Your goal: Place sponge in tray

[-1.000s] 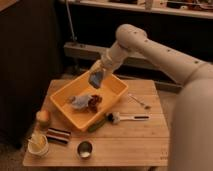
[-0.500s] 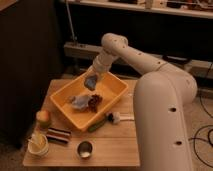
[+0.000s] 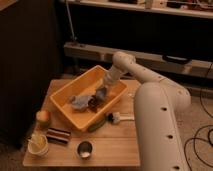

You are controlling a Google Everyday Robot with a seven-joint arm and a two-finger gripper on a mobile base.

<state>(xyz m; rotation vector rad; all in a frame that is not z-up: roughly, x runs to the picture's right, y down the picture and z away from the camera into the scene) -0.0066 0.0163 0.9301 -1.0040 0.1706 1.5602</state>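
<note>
Sponge [image 3: 79,102]: the blue-grey piece just under the gripper's fingers in the yellow tray [image 3: 68,89] looks to be it, right of the pale grey lump, though its shape is soft and hard to make out. The gripper [image 3: 101,93] hangs inside the tray just right of that lump, low over the tray floor, pointing down and to the left. Whether its fingers are spread or closed cannot be told from this view. A small dark reddish object [image 3: 93,102] sits between the gripper and the grey lump, close to both.

The white arm [image 3: 131,70] reaches from the right, bends at an elbow above the tray's far right corner, and drops to the gripper. Its thick lower section fills the near right of the scene.

The tray rests at an angle on a wooden table [image 3: 114,148]. Off the tray's near right edge lies a green item [image 3: 97,125], and beside it a brush [image 3: 117,117] with its handle running right. Near the table's left edge stands an apple [image 3: 43,118]. Nearer still are a dark striped block [image 3: 58,136], a pale cup [image 3: 38,145] at the near left corner, and a small metal cup [image 3: 84,149].
</note>
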